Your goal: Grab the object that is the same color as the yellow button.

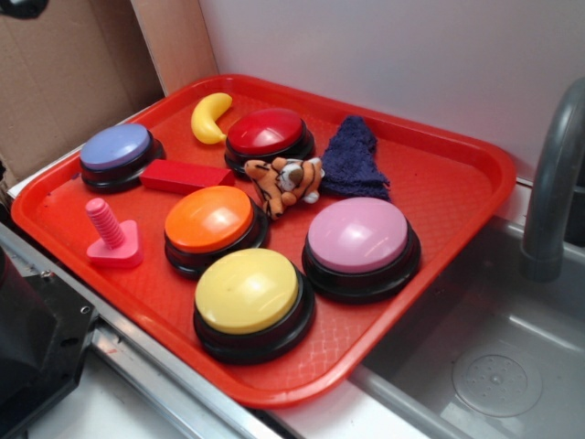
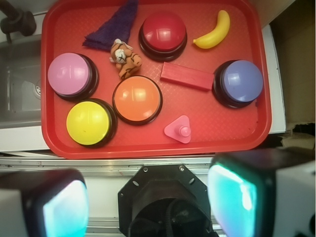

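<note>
A small curved yellow banana (image 1: 210,117) (image 2: 214,31) lies at the far corner of the red tray (image 1: 439,183) (image 2: 217,140), beside the red button (image 1: 267,135) (image 2: 163,32). The yellow button (image 1: 249,294) (image 2: 89,123) sits at the tray's near edge. My gripper (image 2: 148,202) shows only in the wrist view. It hovers high above the robot base, outside the tray's near rim and far from the banana. Its two fingers (image 2: 236,195) stand wide apart with nothing between them.
Also on the tray are an orange button (image 1: 212,224) (image 2: 138,98), a pink button (image 1: 359,240) (image 2: 72,75), a purple button (image 1: 117,151) (image 2: 240,81), a red block (image 1: 186,176) (image 2: 186,76), a pink screw toy (image 1: 111,236) (image 2: 180,129), a tiger plush (image 1: 285,181) (image 2: 125,59) and a blue cloth (image 1: 355,157) (image 2: 115,24). A sink with a faucet (image 1: 553,183) lies to the right.
</note>
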### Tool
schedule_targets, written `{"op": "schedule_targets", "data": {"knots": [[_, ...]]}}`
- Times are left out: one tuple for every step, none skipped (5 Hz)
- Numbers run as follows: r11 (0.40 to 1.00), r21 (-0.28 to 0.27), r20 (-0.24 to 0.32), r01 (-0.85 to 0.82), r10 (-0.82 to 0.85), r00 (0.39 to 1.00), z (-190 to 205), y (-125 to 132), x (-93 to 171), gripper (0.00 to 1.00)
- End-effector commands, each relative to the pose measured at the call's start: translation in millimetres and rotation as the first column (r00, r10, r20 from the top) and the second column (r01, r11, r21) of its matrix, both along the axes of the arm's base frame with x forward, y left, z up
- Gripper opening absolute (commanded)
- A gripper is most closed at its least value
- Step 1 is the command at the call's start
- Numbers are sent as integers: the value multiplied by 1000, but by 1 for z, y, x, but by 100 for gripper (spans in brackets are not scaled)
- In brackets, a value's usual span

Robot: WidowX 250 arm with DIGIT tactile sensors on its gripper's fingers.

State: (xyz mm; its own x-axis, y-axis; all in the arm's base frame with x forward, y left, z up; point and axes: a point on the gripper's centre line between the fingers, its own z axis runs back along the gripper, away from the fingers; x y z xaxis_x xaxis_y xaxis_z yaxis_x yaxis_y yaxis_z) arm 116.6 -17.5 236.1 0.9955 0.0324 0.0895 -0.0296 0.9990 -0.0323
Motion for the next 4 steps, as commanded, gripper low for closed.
{"op": "schedule_targets", "data": {"knots": [[1000,0,0,0,0,1000,0,0,0,100],[999,-11,34,-44,45,998,-3,7,5,100],[989,-18,37,-146,147,988,-17,25,21,100],[966,-29,75,-255,257,963,-29,39,40,100]]}}
